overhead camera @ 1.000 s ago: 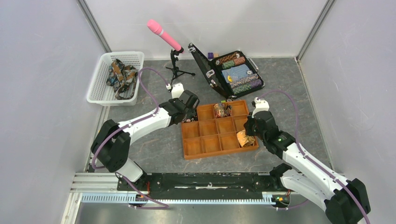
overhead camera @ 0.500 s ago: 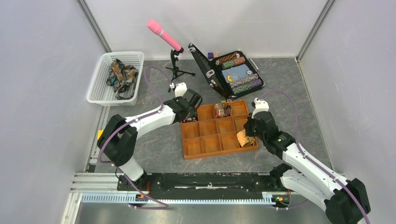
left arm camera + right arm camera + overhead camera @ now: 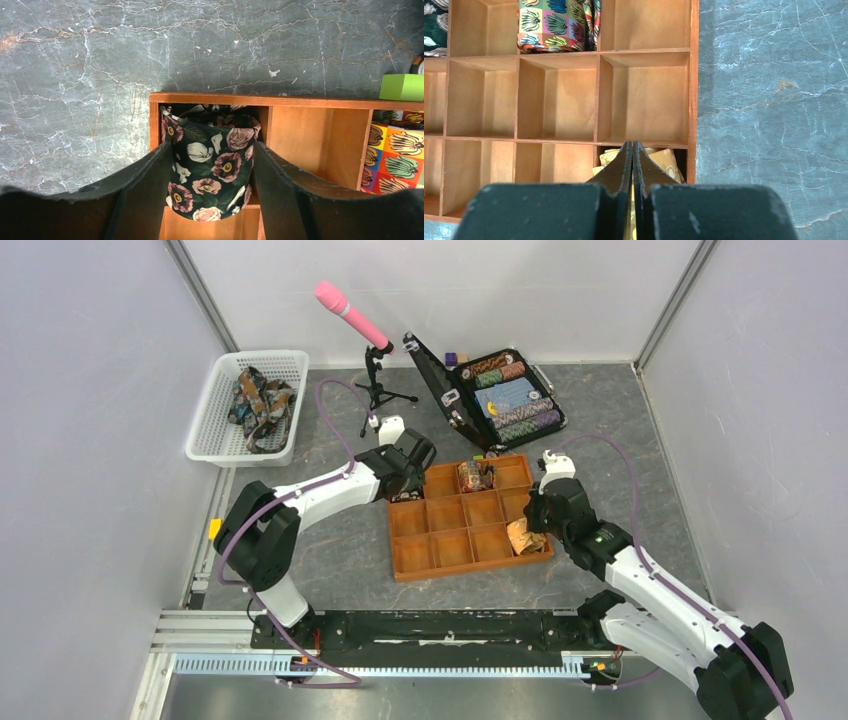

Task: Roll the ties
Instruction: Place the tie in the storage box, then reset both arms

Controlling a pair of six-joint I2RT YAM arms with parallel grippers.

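Left gripper (image 3: 212, 148) straddles the dark floral tie (image 3: 212, 172); right gripper (image 3: 632, 146), pressed together, sits over the tan-gold tie (image 3: 665, 160).
Only our left wrist view shows the rose-printed tie filling the wooden tray's (image 3: 300, 102) corner compartment between spread jaws; whether they squeeze it, we cannot tell. Overhead alone shows loose ties (image 3: 260, 400) in the white basket (image 3: 215, 445).

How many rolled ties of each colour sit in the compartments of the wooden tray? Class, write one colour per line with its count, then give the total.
Dark floral tie: 1
Multicoloured patchwork tie: 1
Tan-gold tie: 1
Total: 3
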